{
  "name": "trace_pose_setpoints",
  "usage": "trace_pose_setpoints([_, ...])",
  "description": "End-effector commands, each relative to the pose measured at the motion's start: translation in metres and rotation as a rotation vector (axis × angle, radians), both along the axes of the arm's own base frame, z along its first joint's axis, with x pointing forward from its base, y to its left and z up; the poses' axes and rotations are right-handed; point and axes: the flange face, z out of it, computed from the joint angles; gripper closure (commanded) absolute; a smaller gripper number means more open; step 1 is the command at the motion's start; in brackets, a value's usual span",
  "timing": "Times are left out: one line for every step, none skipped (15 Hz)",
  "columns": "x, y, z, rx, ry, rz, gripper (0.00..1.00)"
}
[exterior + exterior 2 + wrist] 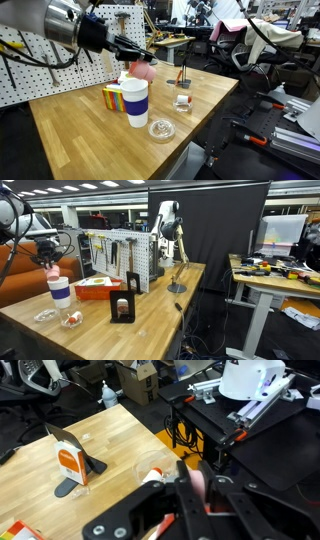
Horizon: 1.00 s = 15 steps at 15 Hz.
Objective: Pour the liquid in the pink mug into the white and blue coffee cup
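Note:
My gripper (pixel 139 61) is shut on the pink mug (pixel 147 72) and holds it tilted just above the white and blue coffee cup (pixel 136 102), which stands upright on the wooden table (pixel 90 140). In an exterior view the gripper (pixel 46 258) holds the mug (pixel 52 272) right over the cup's white rim (pixel 61 292). In the wrist view the mug (pixel 200 482) shows as a pink strip between the two black fingers (pixel 193 490). The cup is hidden there. I cannot see any liquid.
A multicoloured striped box (pixel 113 98) stands against the cup. A flat clear glass dish (pixel 161 129) lies in front of it. A black card stand (pixel 182 101) and a small lamp (pixel 183 76) are farther along. A pegboard (pixel 30 70) backs the table.

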Motion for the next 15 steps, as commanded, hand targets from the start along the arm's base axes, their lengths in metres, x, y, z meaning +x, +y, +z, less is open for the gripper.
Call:
trace_pose_setpoints([0.011,-0.001,0.001,0.071,-0.055,-0.106,0.96])
trace_pose_setpoints([0.015,-0.001,0.002,0.101,-0.08,-0.138,0.96])
trace_pose_setpoints([0.018,0.002,0.003,0.14,-0.106,-0.169,0.96])
trace_pose_setpoints([0.021,0.006,0.005,0.187,-0.133,-0.199,0.96])
trace_pose_setpoints([0.023,0.011,0.006,0.235,-0.155,-0.22,0.96])
trace_pose_setpoints([0.023,0.017,0.008,0.285,-0.172,-0.248,0.96])
trace_pose_setpoints([0.024,0.023,0.01,0.336,-0.19,-0.276,0.96])
trace_pose_setpoints([0.024,0.03,0.013,0.384,-0.213,-0.303,0.96])
trace_pose_setpoints([0.025,0.036,0.016,0.429,-0.24,-0.327,0.96])
trace_pose_setpoints([0.026,0.039,0.019,0.464,-0.269,-0.345,0.96])
trace_pose_setpoints([0.028,0.04,0.022,0.49,-0.297,-0.361,0.96])
trace_pose_setpoints([0.03,0.037,0.024,0.5,-0.324,-0.375,0.96])
trace_pose_setpoints([0.031,0.032,0.024,0.502,-0.345,-0.386,0.96])
trace_pose_setpoints([0.032,0.023,0.023,0.488,-0.365,-0.399,0.96])
trace_pose_setpoints([0.033,0.014,0.021,0.479,-0.376,-0.416,0.96])
